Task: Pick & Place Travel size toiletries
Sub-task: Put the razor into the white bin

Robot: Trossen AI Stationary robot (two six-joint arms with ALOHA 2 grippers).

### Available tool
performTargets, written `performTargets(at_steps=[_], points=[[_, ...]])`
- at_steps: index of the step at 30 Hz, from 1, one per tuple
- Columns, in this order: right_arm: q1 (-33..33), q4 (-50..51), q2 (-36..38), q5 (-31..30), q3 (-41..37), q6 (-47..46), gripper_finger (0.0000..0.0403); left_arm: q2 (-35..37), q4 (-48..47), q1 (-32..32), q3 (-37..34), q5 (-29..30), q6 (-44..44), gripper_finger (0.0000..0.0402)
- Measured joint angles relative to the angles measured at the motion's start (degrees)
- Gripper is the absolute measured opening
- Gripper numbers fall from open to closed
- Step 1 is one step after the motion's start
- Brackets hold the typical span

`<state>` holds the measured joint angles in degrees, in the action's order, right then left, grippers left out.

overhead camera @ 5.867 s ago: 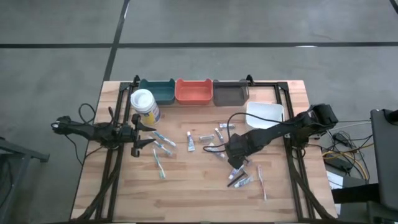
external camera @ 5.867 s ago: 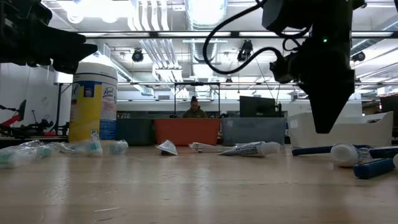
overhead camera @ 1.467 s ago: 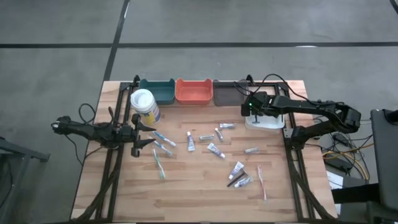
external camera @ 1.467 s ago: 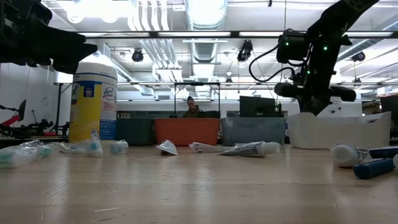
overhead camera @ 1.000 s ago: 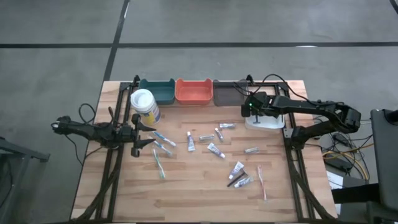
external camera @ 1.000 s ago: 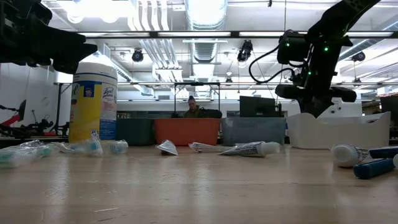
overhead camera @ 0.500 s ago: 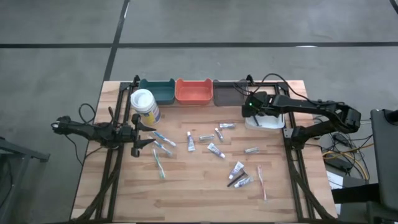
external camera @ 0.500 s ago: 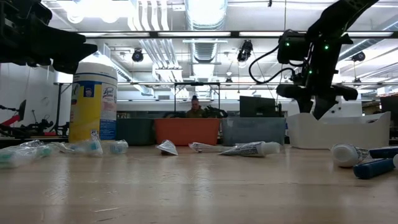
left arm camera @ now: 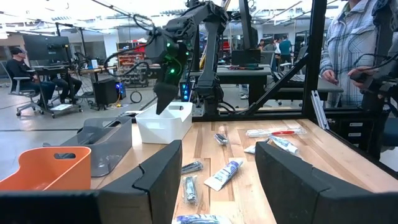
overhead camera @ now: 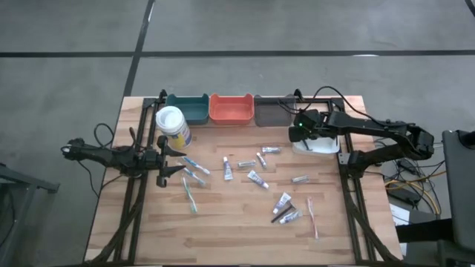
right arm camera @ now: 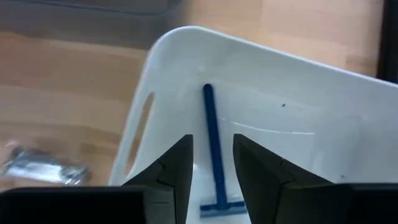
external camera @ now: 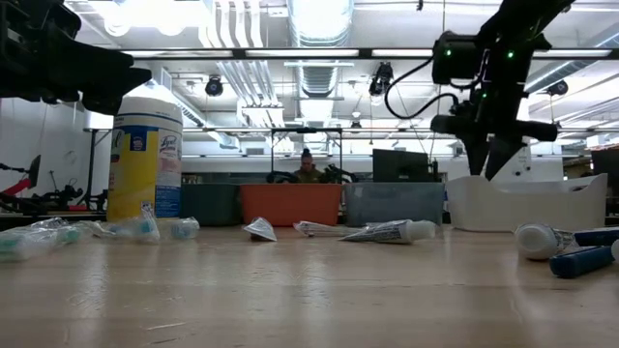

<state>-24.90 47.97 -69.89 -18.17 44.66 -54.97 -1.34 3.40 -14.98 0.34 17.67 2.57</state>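
Note:
My right gripper [right arm camera: 213, 180] hangs open over the white bin [overhead camera: 318, 136] at the table's right, fingers pointing steeply down, also seen in the low view [external camera: 486, 162]. A blue razor [right arm camera: 211, 146] lies flat on the bin's floor below the fingers, apart from them. Small tubes [overhead camera: 258, 179] and toothbrushes [overhead camera: 190, 194] lie scattered on the wooden table. My left gripper [overhead camera: 172, 162] waits open and level at the table's left, holding nothing [left arm camera: 217, 180].
Teal [overhead camera: 187, 108], orange [overhead camera: 231, 108] and grey [overhead camera: 274, 110] bins line the far edge. A wipes canister [overhead camera: 172, 126] stands by the left gripper. A pink toothbrush [overhead camera: 312, 213] and tubes [overhead camera: 283, 202] lie near right. People stand beyond the table [left arm camera: 364, 56].
My right gripper has risen a little above the white bin and its fingers have drawn closer together; the blue razor lies in the bin below it.

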Motion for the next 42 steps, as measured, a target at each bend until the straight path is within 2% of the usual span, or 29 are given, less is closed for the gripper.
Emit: performTargets(at_steps=[7,16,24,33,42], points=[[4.7,1.4,4.2,0.7,0.0,1.0,0.0102,0.0,0.0,0.0,0.0,0.0,0.0,0.0209],[16.4,0.5,4.4,0.9,0.0,1.2,0.0102,0.0,0.0,0.0,0.0,0.0,0.0,0.0209],[28.3,-3.5,2.6,0.8,0.0,1.1,0.0102,0.0,0.0,0.0,0.0,0.0,0.0,0.0209],[40.0,-5.6,0.1,0.8,0.1,-3.3,0.0102,0.0,0.0,0.0,0.0,0.0,0.0,0.0209],[50.6,-5.3,-7.9,2.7,4.8,-3.3,0.0102,-0.2,0.0,0.0,0.0,0.0,0.0,0.0209]])
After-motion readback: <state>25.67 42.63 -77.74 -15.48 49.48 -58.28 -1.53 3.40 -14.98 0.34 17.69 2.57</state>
